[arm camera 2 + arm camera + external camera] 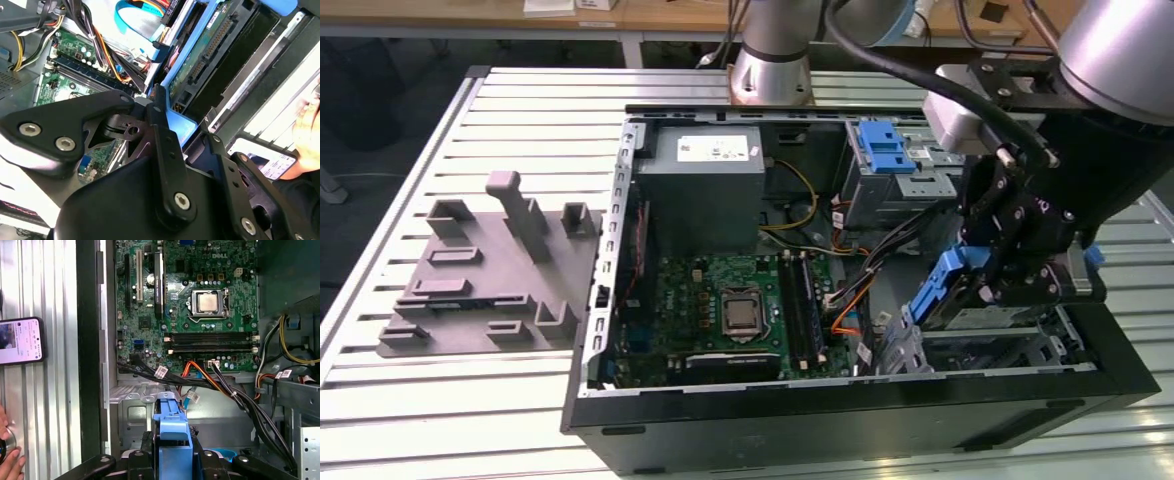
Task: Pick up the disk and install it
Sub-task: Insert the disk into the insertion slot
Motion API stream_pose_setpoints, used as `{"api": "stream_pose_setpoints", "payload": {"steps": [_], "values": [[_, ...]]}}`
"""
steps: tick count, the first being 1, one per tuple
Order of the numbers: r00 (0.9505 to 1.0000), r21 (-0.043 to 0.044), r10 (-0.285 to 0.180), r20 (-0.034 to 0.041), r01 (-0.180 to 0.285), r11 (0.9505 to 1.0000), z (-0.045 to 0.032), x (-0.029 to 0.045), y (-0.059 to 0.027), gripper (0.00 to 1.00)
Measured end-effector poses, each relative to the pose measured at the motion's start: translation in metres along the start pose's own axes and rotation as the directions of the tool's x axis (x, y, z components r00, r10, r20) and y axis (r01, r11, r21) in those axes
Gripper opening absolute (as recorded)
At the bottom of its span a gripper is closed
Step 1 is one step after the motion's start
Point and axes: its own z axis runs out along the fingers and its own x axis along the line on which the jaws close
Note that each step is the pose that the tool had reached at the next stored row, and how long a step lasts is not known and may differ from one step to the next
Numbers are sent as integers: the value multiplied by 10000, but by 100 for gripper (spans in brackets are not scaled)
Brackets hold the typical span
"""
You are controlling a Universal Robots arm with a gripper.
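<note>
1. The hand (1003, 288) was closed on the disk (945, 290). In the first wrist view a blue side rail of the disk (172, 432) sat pinched between the two black fingers (145, 450), w/ no gap showing either side.
2. The disk was off the surface (494, 410) and inside the open PC case (854, 405), at the corner toward the exterior view's right, directly under the hand and just above the metal drive cage (994, 325).
3. Key relation: the disk hung on edge, not flat. Its long axis ran steeply down from the fingers toward the cage mouth, tilted a bit. The second wrist view showed its green circuit-board face (207, 55) turned toward the case's side wall (so the label side prob. faced away, can't confirm).
4. Whether a rail already touched the cage wall I couldn't tell; they looked v. close.
5. Room to move, as I judge it:
   - tight on the cage side, thin sheet-metal edges right beside the rails
   - a bundle of black and orange cables (874, 255) lay near the disk on the motherboard side, a likely snag
   - open above
   - the other bay w/ the blue latch (886, 150) stood well apart, further back.
</note>
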Motion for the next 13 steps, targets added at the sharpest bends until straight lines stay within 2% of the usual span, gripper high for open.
{"api": "stream_pose_setpoints", "payload": {"steps": [5,13], "values": [[10000,0,0,2,0,10000,46,0,0,36],[10000,0,1,3,-1,10000,47,1,0,37]]}}
